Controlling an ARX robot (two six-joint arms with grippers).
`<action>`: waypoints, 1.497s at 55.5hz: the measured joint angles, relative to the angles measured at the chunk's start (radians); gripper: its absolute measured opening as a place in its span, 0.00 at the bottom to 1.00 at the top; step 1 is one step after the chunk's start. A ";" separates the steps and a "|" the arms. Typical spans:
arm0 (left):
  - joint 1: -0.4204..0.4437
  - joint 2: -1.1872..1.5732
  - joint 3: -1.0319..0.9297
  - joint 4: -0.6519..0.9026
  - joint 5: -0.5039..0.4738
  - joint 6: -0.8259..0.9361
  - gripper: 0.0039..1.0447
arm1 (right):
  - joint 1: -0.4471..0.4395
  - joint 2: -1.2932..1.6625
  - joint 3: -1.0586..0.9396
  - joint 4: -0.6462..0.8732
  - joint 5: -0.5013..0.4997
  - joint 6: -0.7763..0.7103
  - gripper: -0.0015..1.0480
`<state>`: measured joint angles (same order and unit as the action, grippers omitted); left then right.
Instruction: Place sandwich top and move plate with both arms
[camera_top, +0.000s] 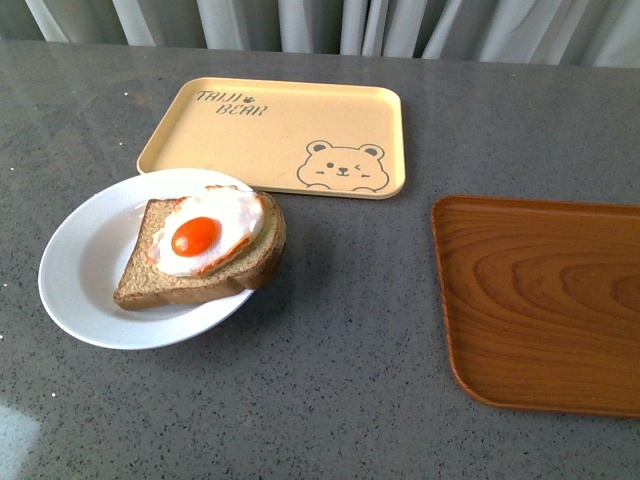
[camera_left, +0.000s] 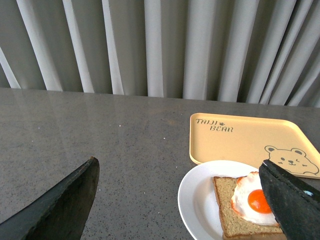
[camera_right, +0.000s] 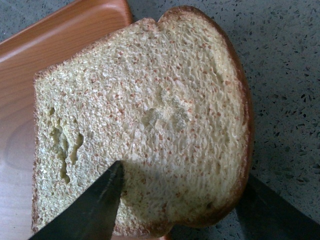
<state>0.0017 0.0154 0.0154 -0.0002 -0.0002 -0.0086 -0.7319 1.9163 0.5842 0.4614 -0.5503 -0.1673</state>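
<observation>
The right pincer (camera_right: 185, 175) clamps the sandwich top (camera_right: 150, 110); left pincer (camera_left: 177, 162) spread wide.

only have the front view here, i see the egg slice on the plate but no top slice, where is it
Observer: The right wrist view shows the sandwich top filling the frame. One of the right gripper's fingers lies across its face and the other is behind it.
Operator: is it over the plate yet
Observer: No. Behind the slice that view shows the wood tray corner and grey table, not the plate.
Operator: left arm doing anything
Observer: The left wrist view shows the left gripper open, with nothing between its fingers.
</observation>
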 joint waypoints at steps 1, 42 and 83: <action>0.000 0.000 0.000 0.000 0.000 0.000 0.92 | 0.000 0.000 0.000 -0.002 -0.001 0.000 0.52; 0.000 0.000 0.000 0.000 0.000 0.000 0.92 | 0.099 -0.433 -0.039 -0.192 -0.164 0.266 0.03; 0.000 0.000 0.000 0.000 0.000 0.000 0.92 | 1.201 -0.296 0.051 0.238 0.460 0.978 0.03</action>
<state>0.0017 0.0154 0.0154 -0.0002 -0.0002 -0.0086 0.4686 1.6203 0.6353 0.6994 -0.0898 0.8104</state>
